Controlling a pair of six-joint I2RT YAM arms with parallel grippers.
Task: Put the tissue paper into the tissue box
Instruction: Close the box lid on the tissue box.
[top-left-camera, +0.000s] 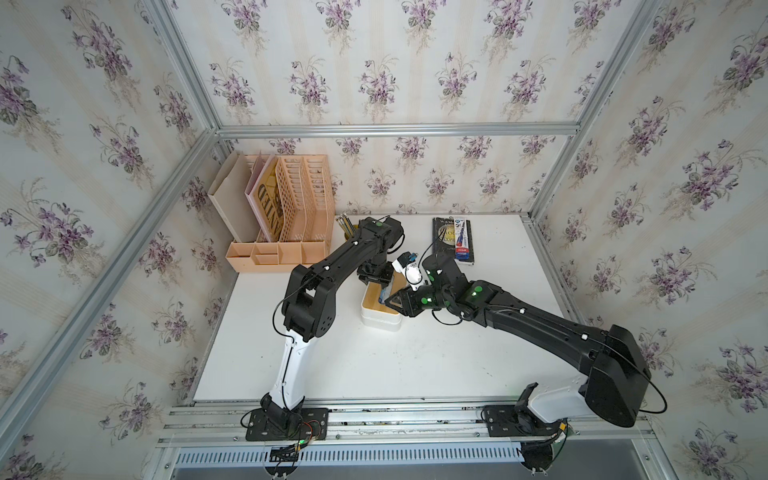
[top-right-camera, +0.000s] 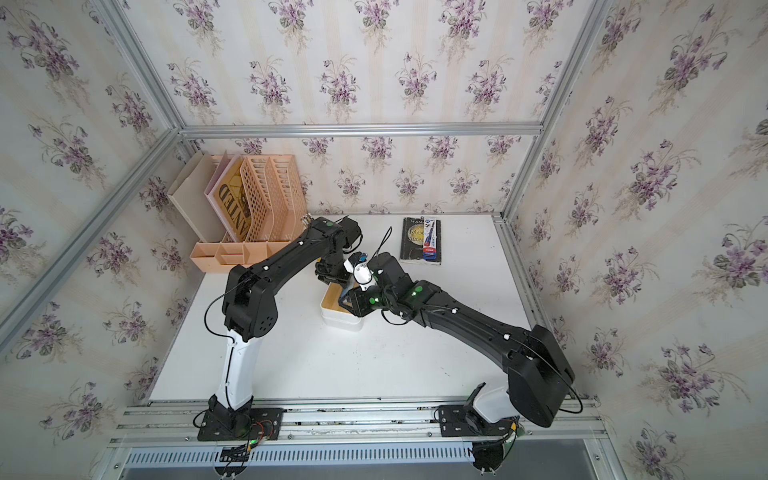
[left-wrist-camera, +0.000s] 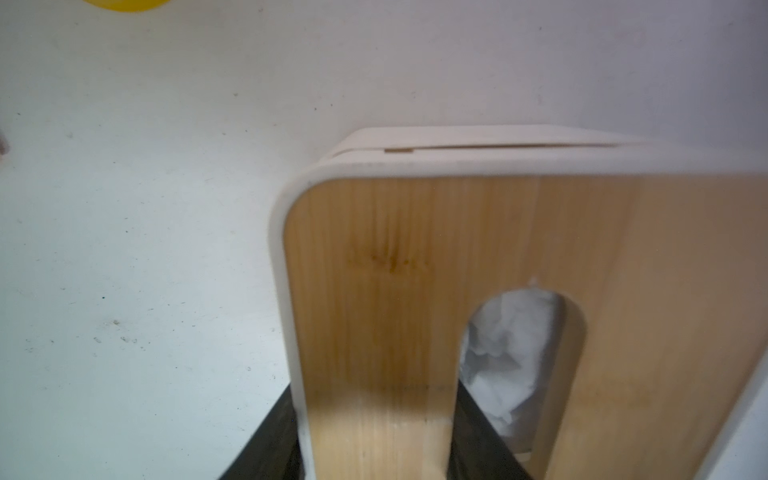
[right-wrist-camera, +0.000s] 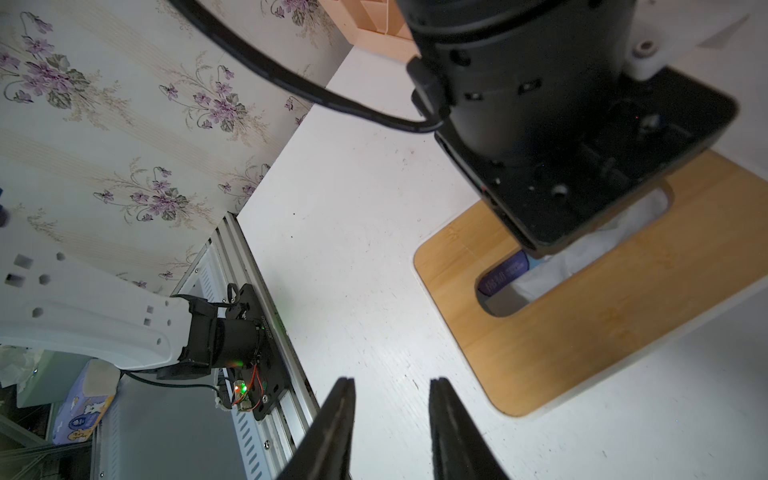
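Far left of the left gripper (left-wrist-camera: 374, 386): peach plastic desk organizer (top-left-camera: 282, 208) with slotted file bays, against the wall. Contents only partly readable.

Left wrist view: a yellow rounded object (left-wrist-camera: 129, 4) is cut off by the frame edge, so I cannot say what it is.

Left gripper is down on the tissue box (top-left-camera: 380, 320), a white rounded-rectangular plastic tub. Its two black fingers (left-wrist-camera: 270, 449) straddle one strip of the white-rimmed bamboo-wood lid (left-wrist-camera: 374, 249). One finger is outside the rim, the other reaches into the oblong slot. Jaws are pinching that strip. The fingertips are blurred and their lower parts run out of frame.

The lid lies on the tub. A thin seam shows along the far rim. I cannot tell whether it is fully seated.

The tissue paper (right-wrist-camera: 582, 257) is inside the box, directly under the left gripper. Only crumpled white tissue and a purplish-blue patch of the pack show through the slot. The rest is hidden by the lid and by the left wrist housing. In both top views the arms cover most of the box.

Right gripper (right-wrist-camera: 392, 380) is just beside the box on the side away from the left gripper. Jaws are spread with only bare white table (top-left-camera: 374, 365) between them, holding nothing. Height above the table not readable.

Beyond the right gripper, towards the back wall: dark paperback book (top-left-camera: 446, 237) lying flat, with a narrow red-blue-white card packet (top-left-camera: 461, 243) on top of it. Title partly legible only.
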